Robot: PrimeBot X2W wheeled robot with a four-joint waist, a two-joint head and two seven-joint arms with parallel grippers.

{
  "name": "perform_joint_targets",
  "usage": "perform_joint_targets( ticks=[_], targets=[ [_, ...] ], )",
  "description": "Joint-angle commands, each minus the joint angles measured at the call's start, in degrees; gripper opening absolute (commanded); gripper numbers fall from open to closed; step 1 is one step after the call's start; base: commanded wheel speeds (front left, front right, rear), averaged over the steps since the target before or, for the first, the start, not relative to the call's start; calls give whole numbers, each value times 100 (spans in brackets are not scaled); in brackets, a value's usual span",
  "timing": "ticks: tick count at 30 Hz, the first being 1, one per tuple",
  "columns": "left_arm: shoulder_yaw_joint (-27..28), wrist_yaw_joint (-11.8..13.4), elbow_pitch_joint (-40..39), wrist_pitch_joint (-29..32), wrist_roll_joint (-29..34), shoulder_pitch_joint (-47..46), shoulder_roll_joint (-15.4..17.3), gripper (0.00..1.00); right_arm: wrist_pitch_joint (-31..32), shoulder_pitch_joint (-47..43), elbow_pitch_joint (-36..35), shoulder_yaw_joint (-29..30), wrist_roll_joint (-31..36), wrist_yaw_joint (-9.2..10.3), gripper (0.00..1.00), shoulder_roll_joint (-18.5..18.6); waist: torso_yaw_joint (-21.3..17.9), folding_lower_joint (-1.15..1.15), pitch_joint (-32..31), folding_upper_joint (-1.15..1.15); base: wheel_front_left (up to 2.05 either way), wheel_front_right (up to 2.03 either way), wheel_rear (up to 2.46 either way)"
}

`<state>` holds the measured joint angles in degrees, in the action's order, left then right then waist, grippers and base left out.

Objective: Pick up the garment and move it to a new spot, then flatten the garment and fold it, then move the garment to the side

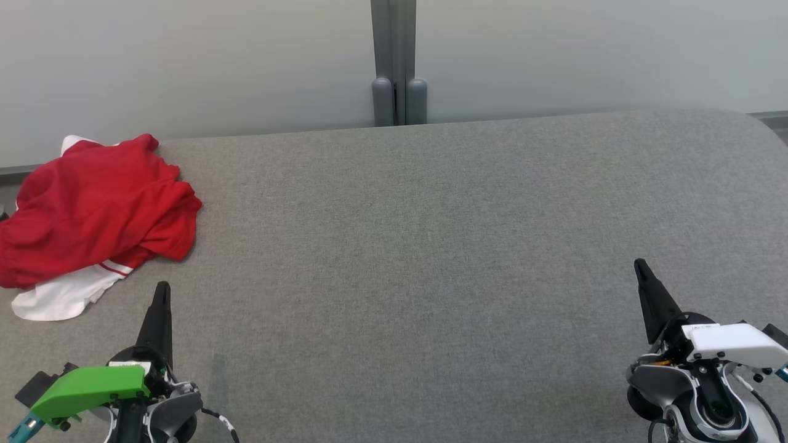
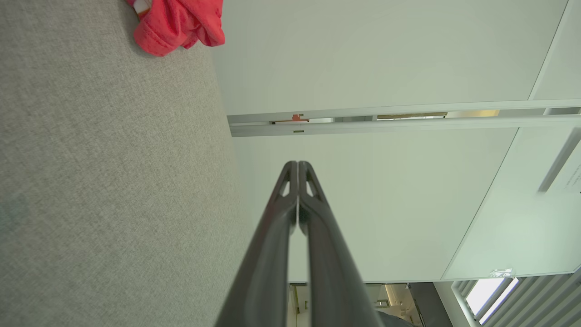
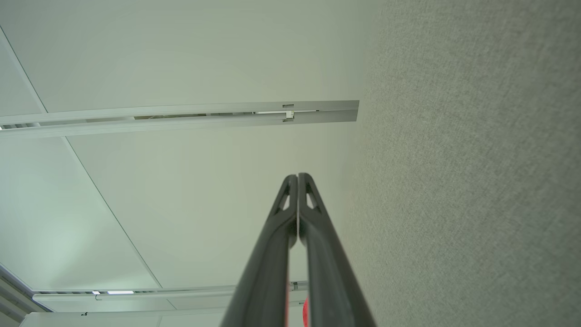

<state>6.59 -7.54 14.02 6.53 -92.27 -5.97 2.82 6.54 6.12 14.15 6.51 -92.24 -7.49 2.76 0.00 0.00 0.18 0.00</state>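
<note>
Surface: A broad bench [image 1: 431, 246] covered in grey woven cloth is seen, backed by pale wall panels [image 1: 184, 61] that are joined at a grey post [image 1: 394, 61].
Garment, place: The garment [image 1: 92, 209], red with white parts and a striped trim, is heaped at the far left of the bench, close to its back edge. Its left side is cut off by the edge of the head view.
Left claw: The left claw [image 1: 161, 295] is pressed together with nothing pinched. It is poised over the near left of the bench, just short of the garment's white hem.
Right claw: The right claw [image 1: 643, 271] is likewise pressed together and empty, at the near right, well apart from the garment.
Handling: The garment is judged soft, light and limp. It is expected to sag when lifted and to drag on the cloth cover. No fragility is suspected.
Hold: A raised fold on top of the heap, or the white hem nearest the left claw, is judged the best place to pinch. Shoulders and corners cannot be told apart in the crumple.
Count: One garment, one bench and two claws are counted.
</note>
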Motion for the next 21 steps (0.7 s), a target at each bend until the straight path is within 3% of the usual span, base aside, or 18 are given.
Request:
perform_joint_targets(
  ticks=[1,21],
  targets=[
    [8,-7,-8,17,-30,-59,9,0,14,30,-25,7,-36,-1,0,23,0,0,0,0,0,0,0],
    [8,-7,-8,17,-29,-59,9,0,14,30,-25,7,-36,0,0,23,0,0,0,0,0,0,0]
  ],
)
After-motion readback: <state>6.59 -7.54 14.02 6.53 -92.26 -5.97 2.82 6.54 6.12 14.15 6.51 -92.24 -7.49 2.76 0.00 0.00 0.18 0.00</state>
